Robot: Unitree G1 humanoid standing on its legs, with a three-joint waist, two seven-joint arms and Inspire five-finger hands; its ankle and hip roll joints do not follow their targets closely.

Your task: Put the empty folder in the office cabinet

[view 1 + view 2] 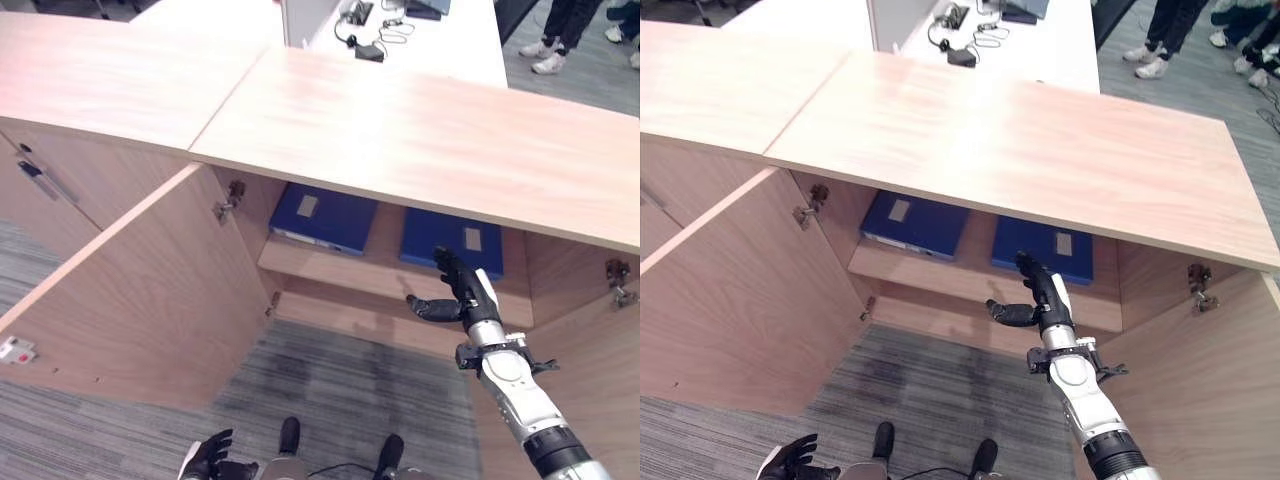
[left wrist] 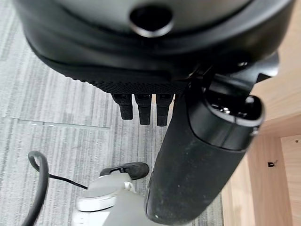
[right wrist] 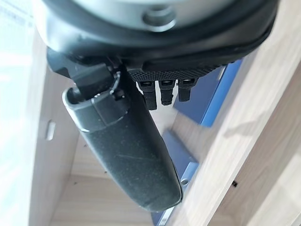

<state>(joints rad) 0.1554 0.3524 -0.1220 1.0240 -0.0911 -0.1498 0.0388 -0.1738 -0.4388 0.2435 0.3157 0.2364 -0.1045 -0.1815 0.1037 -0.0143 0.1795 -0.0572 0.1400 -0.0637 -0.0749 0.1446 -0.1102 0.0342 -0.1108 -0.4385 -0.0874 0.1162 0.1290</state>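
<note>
The low office cabinet [image 1: 420, 140] is pale pinkish-beige wood laminate with a faint streaked grain, and its swung-open door [image 1: 140, 290] and inner shelf [image 1: 330, 262] match it. On that shelf lie two flat, deep-blue folders, the left one [image 1: 325, 215] and the right one [image 1: 452, 240], each with a small pale grey label patch. The carpet floor [image 1: 340, 385] is grey with fine darker stripes. The right robot hand [image 1: 462, 290] is black on a silver-grey arm; the left robot hand [image 1: 212, 458] is black too. Behind, a white counter [image 1: 440, 40] carries black cables [image 1: 365, 30].
</note>
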